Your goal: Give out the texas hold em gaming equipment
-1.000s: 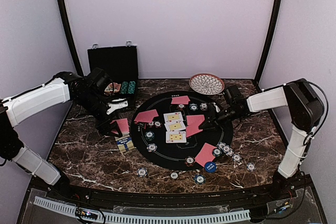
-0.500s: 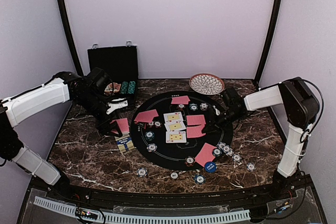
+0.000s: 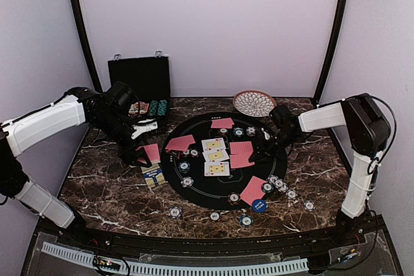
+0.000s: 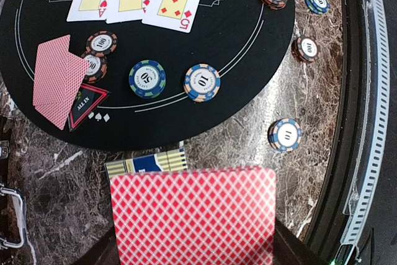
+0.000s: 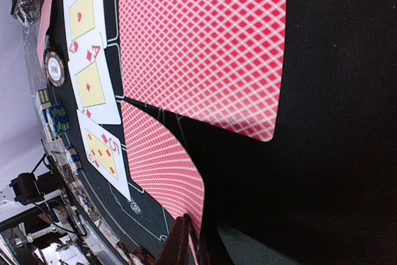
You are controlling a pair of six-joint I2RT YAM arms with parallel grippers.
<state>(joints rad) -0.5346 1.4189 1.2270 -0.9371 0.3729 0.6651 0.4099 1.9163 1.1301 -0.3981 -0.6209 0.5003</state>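
Cards first: my left gripper (image 3: pixel 137 153) pinches a deck of red-backed cards, the held deck (image 4: pixel 192 215), above the marble table (image 3: pixel 103 192) just off the left edge of the round black mat (image 3: pixel 213 193). In the left wrist view its back faces the camera. Its long axis runs straight across the frame, parallel to the card box (image 4: pixel 149 162) lying on the marble beneath it.

In the middle of the mat the three face-up cards (image 3: pixel 215 156) — ace of hearts, ace of diamonds, five of diamonds — lie side by side in a row. Their long axes are parallel and run left to right in the top view. Just right of them two more lie backs up, the upper card (image 5: pixel 205 48) and the lower card (image 5: pixel 162 166), meeting at a corner. My right gripper (image 3: pixel 262 147) sits low at the lower card. Its fingers (image 5: pixel 180 240) are close together with a sliver of red between them, and the wrist view is clear enough that I can tell they actually clamp it.

A tilted pair of cards (image 4: pixel 59 79) touches the ALL IN triangle (image 4: pixel 84 99) at the mat's left side. Striped chips (image 4: pixel 201 82) are scattered over the mat and on the marble along its near edge. A blue button (image 3: pixel 259 206) sits at the near right rim.

The black case (image 3: pixel 139 79) stands open at the back left — green chips (image 3: pixel 157 106) are racked in its tray. The patterned plate (image 3: pixel 254 103) sits just beyond the mat's far edge.
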